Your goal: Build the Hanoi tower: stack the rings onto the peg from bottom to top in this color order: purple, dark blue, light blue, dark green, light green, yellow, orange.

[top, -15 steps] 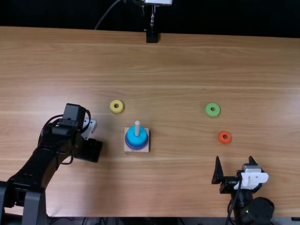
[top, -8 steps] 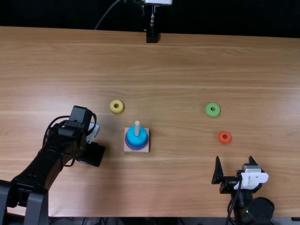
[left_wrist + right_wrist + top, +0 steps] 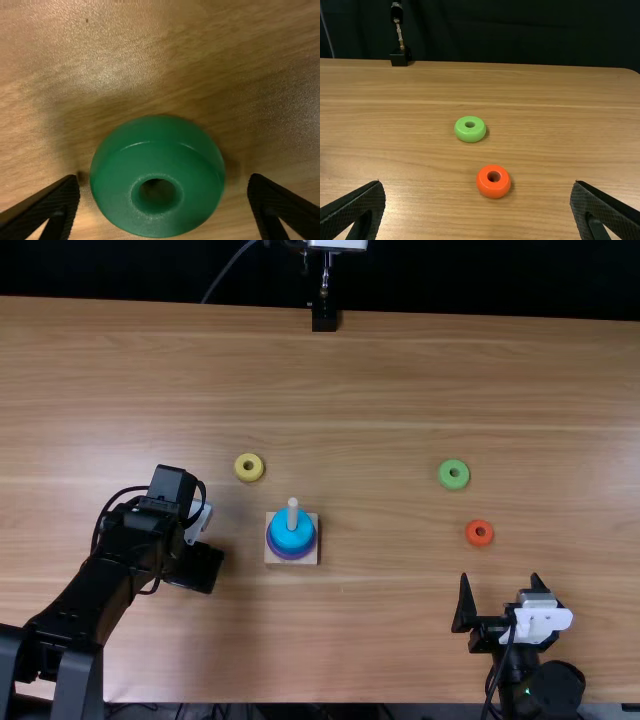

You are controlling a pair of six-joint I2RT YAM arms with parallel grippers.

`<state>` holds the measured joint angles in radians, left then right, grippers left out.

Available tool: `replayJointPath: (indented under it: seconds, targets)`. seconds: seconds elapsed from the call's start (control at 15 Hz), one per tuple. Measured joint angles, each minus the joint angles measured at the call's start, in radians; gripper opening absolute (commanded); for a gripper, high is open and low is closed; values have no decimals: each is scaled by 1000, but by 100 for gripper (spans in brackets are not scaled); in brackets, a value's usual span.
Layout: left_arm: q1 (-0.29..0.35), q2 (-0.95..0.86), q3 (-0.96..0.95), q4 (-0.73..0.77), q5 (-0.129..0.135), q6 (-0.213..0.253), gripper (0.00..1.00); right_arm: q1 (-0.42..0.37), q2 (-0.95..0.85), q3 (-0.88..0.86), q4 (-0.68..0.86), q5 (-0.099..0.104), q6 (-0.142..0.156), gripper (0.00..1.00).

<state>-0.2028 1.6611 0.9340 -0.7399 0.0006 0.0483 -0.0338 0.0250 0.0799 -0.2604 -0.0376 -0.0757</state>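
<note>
Parted, my left gripper (image 3: 193, 568) frames the dark green ring (image 3: 157, 162) on the table (image 3: 100, 55), one finger either side, clamped on nothing. From above, my fingertips are hidden under my black housing; the left wrist view's bottom edge cuts my fingers off. On the peg (image 3: 293, 508), the light blue ring (image 3: 288, 528) partly covers the purple ring (image 3: 291, 556); what sits between them is hard to make out.

Left gripper (image 3: 193, 570) | top view | shift: slight, toward peg (image 3: 293, 510) and table's (image 3: 400, 640) near edge | reference: earliest frame
</note>
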Motion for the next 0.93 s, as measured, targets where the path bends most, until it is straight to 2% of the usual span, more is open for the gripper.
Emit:
replayJointPath:
  seconds: [0.27, 0.33, 0.67, 0.93]
  targets:
    - [0, 0, 0, 32, 0, 1, 21, 0, 0, 0, 0, 0, 0, 100]
    - [2, 0, 0, 32, 0, 0, 18, 0, 0, 0, 0, 0, 0, 100]
    - [14, -5, 0, -5, 3, 0, 18, 0, 0, 0, 0, 0, 0, 100]
    - [16, -39, 156, -279, 3, 0, 18, 0, 0, 0, 0, 0, 0, 100]
